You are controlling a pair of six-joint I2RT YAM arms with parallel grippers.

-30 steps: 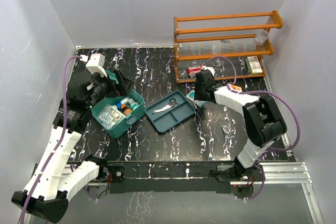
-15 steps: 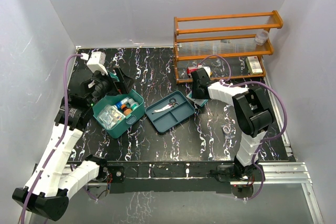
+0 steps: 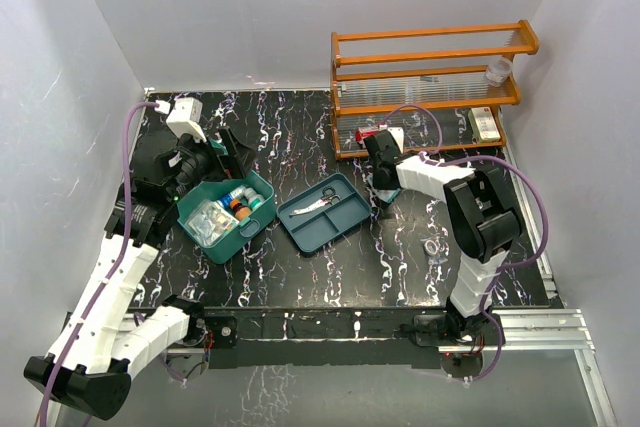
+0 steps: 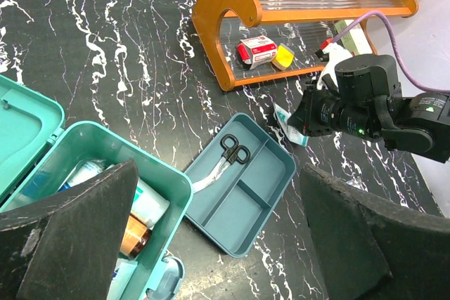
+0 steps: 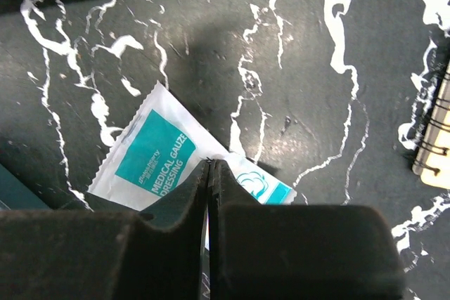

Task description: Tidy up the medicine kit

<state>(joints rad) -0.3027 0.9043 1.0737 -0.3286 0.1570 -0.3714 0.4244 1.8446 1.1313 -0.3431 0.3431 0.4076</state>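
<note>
gauze packet partly hidden behind jaws, spiral pad cut off

Legible print: one item only.
White-and-teal sachet, left of centre in the right wrist view: "MEDICAL GAUZE DRESSING".

The left arm and right arm wear white shells over black joints, each trailed by a purple cable. The fingers are broad, matte black wedges; a green light glows on the right wrist.
</note>
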